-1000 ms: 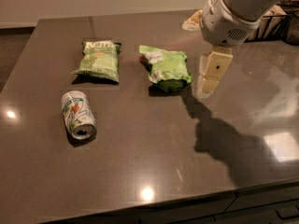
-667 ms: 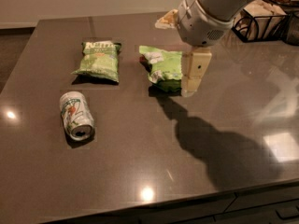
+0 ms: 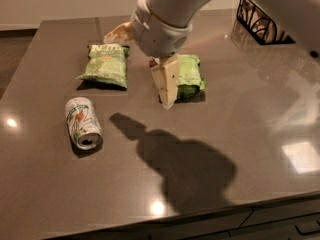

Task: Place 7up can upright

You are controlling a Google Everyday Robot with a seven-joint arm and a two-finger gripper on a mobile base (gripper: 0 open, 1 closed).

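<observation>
While the 7up can lies on its side, the gripper hangs apart
It is over a green chip bag; its jaws are parted

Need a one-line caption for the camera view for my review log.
7up can lies on its side, left on the dark table, while the tool hangs by the right green chip bag.

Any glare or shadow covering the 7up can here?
Camera view: no; the arm's shadow falls on the table right of the lying 7up can, glare patches sit front-centre and far right, and the tool hangs by the right chip bag.
</observation>
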